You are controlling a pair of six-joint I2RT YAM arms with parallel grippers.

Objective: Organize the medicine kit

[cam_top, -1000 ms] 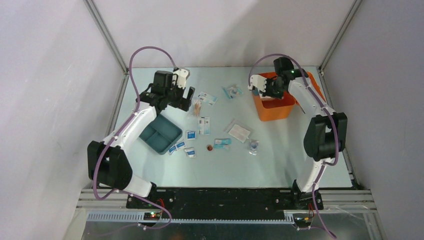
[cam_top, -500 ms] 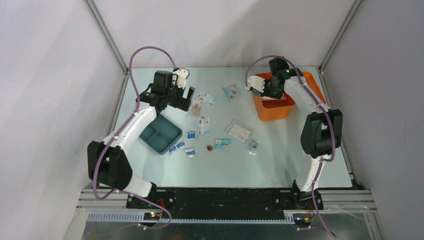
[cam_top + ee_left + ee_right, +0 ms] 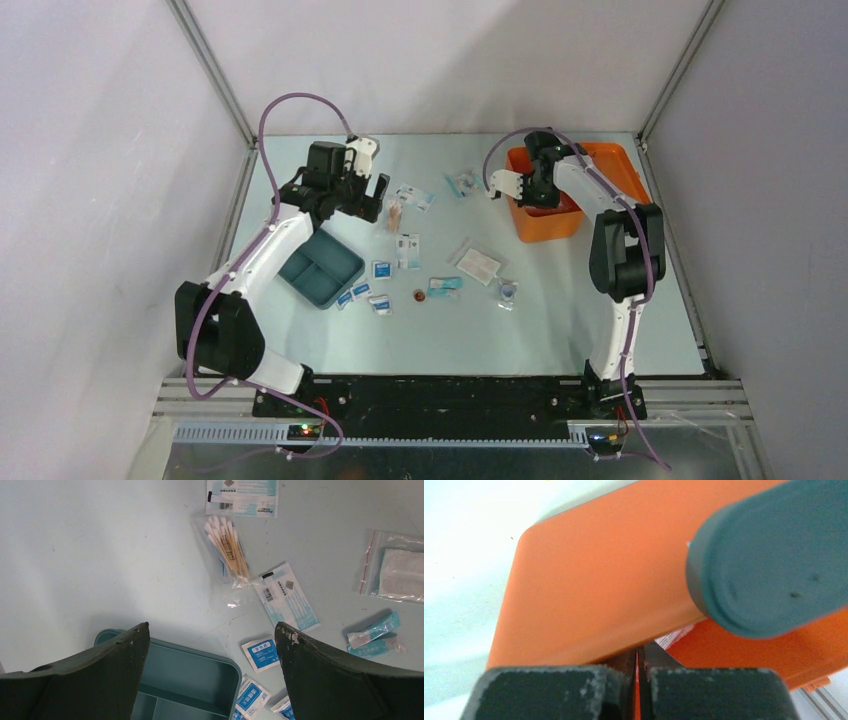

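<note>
My right gripper (image 3: 522, 188) (image 3: 638, 665) is closed inside the medicine kit (image 3: 548, 225) (image 3: 589, 590), which sits at the far right of the table (image 3: 560, 320). My left gripper (image 3: 378, 195) (image 3: 212, 630) hovers with its fingers spread wide over the far end of the teal tray (image 3: 320, 268) (image 3: 200, 672), with the cotton swabs (image 3: 227, 547) just beyond.

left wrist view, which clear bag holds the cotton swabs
The swab bag at top centre, wooden sticks showing. The other clear bag, at the right edge, holds a white pad.
</note>
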